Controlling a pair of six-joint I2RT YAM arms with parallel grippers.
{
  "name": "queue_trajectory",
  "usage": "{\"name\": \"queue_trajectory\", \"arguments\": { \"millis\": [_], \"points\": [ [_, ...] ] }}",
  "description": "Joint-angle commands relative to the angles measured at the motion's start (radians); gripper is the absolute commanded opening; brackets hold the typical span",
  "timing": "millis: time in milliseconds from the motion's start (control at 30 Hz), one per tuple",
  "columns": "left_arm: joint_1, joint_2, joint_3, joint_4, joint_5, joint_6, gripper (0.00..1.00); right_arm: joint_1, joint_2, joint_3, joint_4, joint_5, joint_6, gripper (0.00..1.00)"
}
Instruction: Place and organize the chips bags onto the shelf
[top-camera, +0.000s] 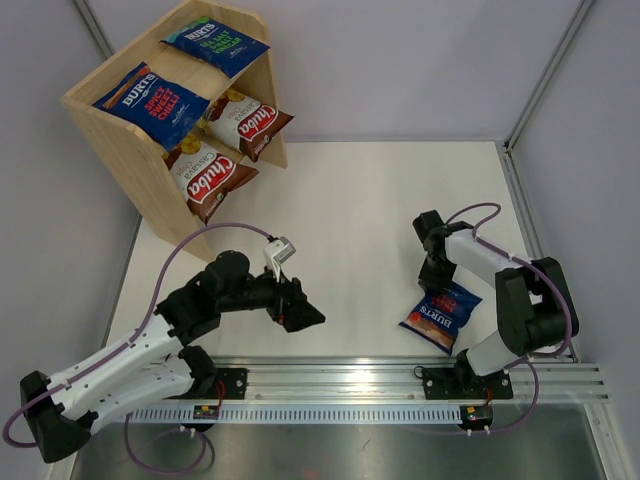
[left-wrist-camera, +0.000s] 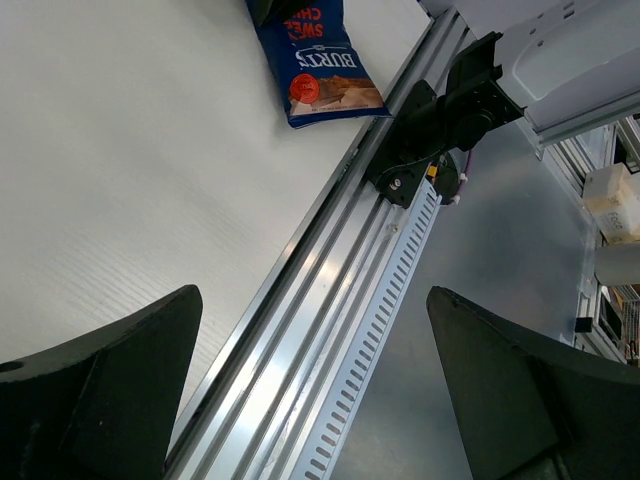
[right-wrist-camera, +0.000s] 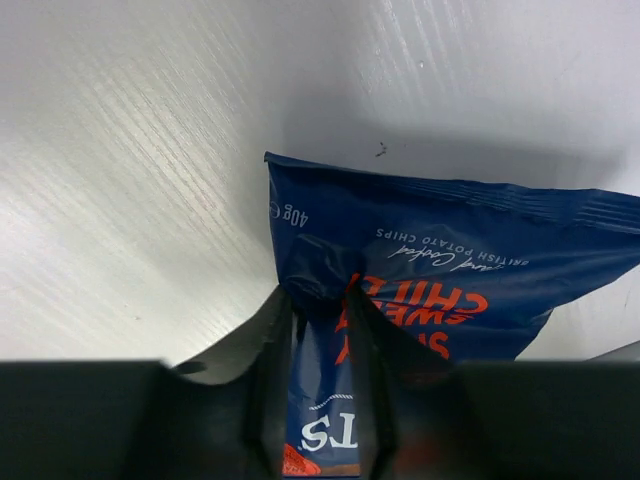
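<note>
A small blue Burts bag (top-camera: 442, 315) with red lettering lies on the white table at the near right. My right gripper (top-camera: 432, 285) is down on its far end. In the right wrist view the right gripper (right-wrist-camera: 318, 285) is shut on a bunched fold of the bag (right-wrist-camera: 450, 240). The wooden shelf (top-camera: 110, 130) stands at the far left. It holds two blue Burts bags (top-camera: 150, 103) on its upper tier and two brown-and-white Chuba bags (top-camera: 208, 178) below. My left gripper (top-camera: 305, 315) hovers open and holds nothing near the table's front edge. Its wrist view shows the left gripper (left-wrist-camera: 312, 292) over the rail and the blue bag (left-wrist-camera: 320, 65) far off.
A metal rail (top-camera: 400, 385) with a slotted cable duct runs along the near edge of the table and carries both arm bases. Grey walls enclose the table on the left, back and right. The right arm's base bracket (left-wrist-camera: 440, 110) shows in the left wrist view.
</note>
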Motion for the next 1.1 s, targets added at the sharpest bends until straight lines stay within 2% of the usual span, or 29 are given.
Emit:
{"name": "queue_trajectory", "arguments": {
  "millis": [0, 33, 133, 300, 333, 367, 467, 567, 700, 833, 967, 1067],
  "points": [
    [-0.005, -0.004, -0.003, 0.056, -0.004, -0.009, 0.99, 0.017, -0.006, -0.036, 0.081, -0.018, 0.036, 0.28],
    [-0.005, 0.004, -0.003, 0.056, -0.007, -0.009, 0.99, 0.017, -0.002, -0.039, 0.094, -0.025, 0.031, 0.22],
    [-0.005, 0.018, -0.003, 0.06, -0.012, -0.007, 0.99, 0.02, -0.005, -0.053, 0.114, -0.032, 0.028, 0.12],
    [-0.005, 0.041, -0.006, 0.076, -0.032, -0.015, 0.99, 0.029, -0.044, -0.051, 0.125, -0.067, 0.027, 0.1],
    [-0.005, 0.045, -0.007, 0.08, -0.04, -0.018, 0.99, 0.029, -0.075, -0.053, 0.142, -0.083, 0.027, 0.08],
    [-0.005, 0.06, -0.008, 0.097, -0.05, -0.025, 0.99, 0.029, -0.095, -0.053, 0.153, -0.098, 0.028, 0.0],
    [-0.007, 0.093, -0.029, 0.155, -0.08, -0.057, 0.99, 0.029, -0.181, -0.051, 0.188, -0.14, 0.042, 0.0],
    [-0.013, 0.119, -0.069, 0.286, -0.099, -0.09, 0.99, 0.029, -0.264, -0.05, 0.223, -0.164, 0.071, 0.0],
    [-0.018, 0.197, -0.106, 0.443, -0.194, -0.099, 0.99, 0.029, -0.369, -0.069, 0.303, -0.218, 0.12, 0.0],
    [-0.018, 0.32, -0.028, 0.418, -0.235, -0.068, 0.99, 0.037, -0.417, -0.042, 0.355, -0.281, 0.094, 0.0],
    [-0.024, 0.433, 0.069, 0.424, -0.181, -0.038, 0.99, 0.095, -0.402, 0.042, 0.297, -0.239, 0.035, 0.0],
    [-0.05, 0.497, 0.14, 0.41, -0.21, 0.022, 0.99, 0.122, -0.391, 0.102, 0.285, -0.215, 0.01, 0.0]
  ]
}}
